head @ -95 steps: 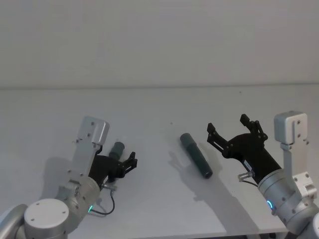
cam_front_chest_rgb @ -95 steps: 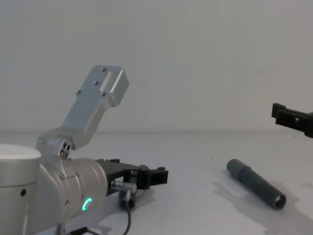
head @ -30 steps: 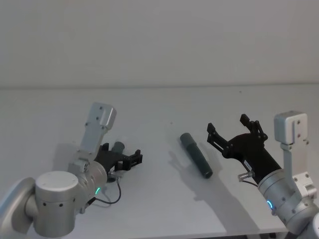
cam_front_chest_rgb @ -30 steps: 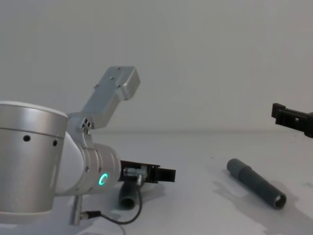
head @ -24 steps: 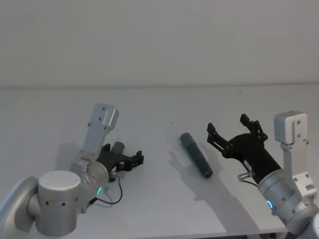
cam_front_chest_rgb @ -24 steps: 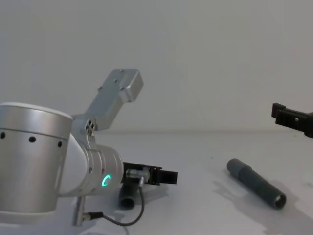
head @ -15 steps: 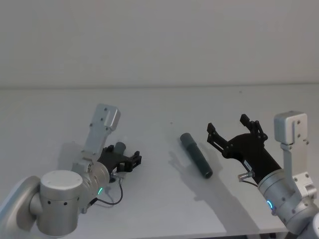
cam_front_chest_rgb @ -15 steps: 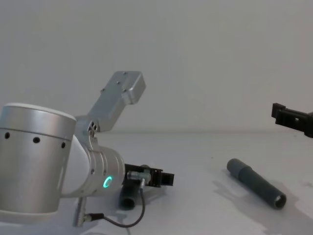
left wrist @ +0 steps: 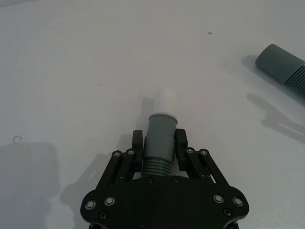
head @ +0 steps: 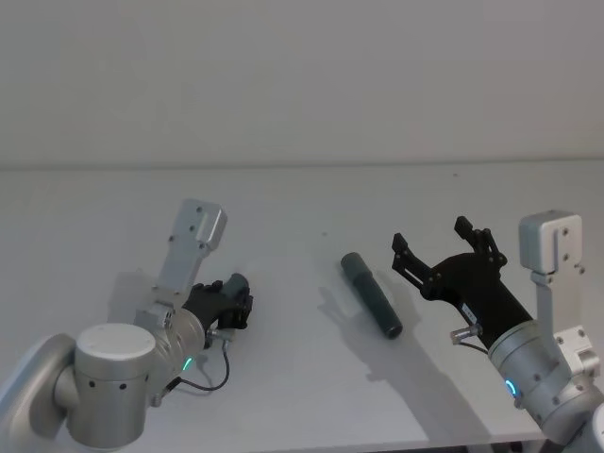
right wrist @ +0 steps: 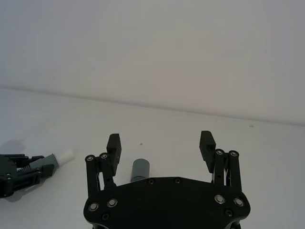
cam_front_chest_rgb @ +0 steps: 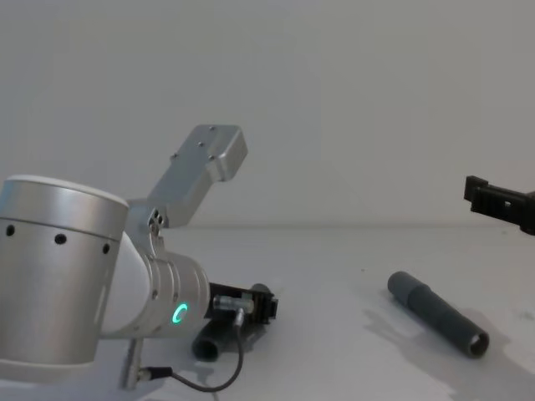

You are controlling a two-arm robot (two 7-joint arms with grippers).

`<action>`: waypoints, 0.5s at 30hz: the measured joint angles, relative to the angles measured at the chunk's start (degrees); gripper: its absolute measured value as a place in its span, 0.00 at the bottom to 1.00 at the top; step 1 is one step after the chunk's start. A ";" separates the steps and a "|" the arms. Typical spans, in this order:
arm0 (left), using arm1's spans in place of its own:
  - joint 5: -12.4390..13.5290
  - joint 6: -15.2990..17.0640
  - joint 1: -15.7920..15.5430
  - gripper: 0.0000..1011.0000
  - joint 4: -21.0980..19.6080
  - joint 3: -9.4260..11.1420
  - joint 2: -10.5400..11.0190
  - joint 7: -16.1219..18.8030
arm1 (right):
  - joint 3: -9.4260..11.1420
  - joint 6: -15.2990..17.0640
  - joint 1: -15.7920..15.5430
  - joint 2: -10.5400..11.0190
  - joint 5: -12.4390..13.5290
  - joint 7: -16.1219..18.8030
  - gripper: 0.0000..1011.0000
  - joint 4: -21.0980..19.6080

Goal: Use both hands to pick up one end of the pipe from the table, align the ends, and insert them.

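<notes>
left arm reaches forward and inward on the robot's left. we note the left wrist [head: 170, 332] lying low, its green ring [cam_front_chest_rgb: 177, 314] lit. left gripper [head: 241, 302] sits low too, fingers [left wrist: 137, 143] drawn in tight on the straight pipe piece [left wrist: 160, 129], one on each side. right arm is on the robot's right, with the right wrist [head: 533, 373] tilted up and inward. we see the right gripper [head: 431, 236] raised, fingers [right wrist: 113, 143] spread wide apart.

Silver wrist [cam_front_chest_rgb: 67, 276], green ring light [cam_front_chest_rgb: 177, 315], black cable [cam_front_chest_rgb: 205, 388]; left end effector [left wrist: 159, 136], right end effector [right wrist: 160, 140] black, silver screws
</notes>
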 joint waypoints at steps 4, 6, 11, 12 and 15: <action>0.11 0.27 0.10 0.35 -0.15 -0.15 -0.04 -0.03 | 0.00 0.00 0.00 0.00 0.00 0.00 0.99 0.00; 0.13 0.39 0.14 0.35 -0.18 -0.23 -0.08 -0.06 | 0.00 0.00 0.00 0.00 0.00 0.00 0.99 0.00; 0.13 0.80 0.24 0.35 -0.28 -0.51 -0.12 -0.54 | 0.00 0.00 0.00 0.00 0.00 0.00 0.99 0.00; 0.12 0.84 0.24 0.36 -0.28 -0.55 -0.10 -0.70 | 0.00 0.00 0.00 0.00 0.00 0.00 0.99 0.00; 0.07 0.87 0.09 0.35 -0.21 -0.67 0.04 -1.32 | 0.00 0.00 0.00 0.00 0.00 0.00 0.99 0.00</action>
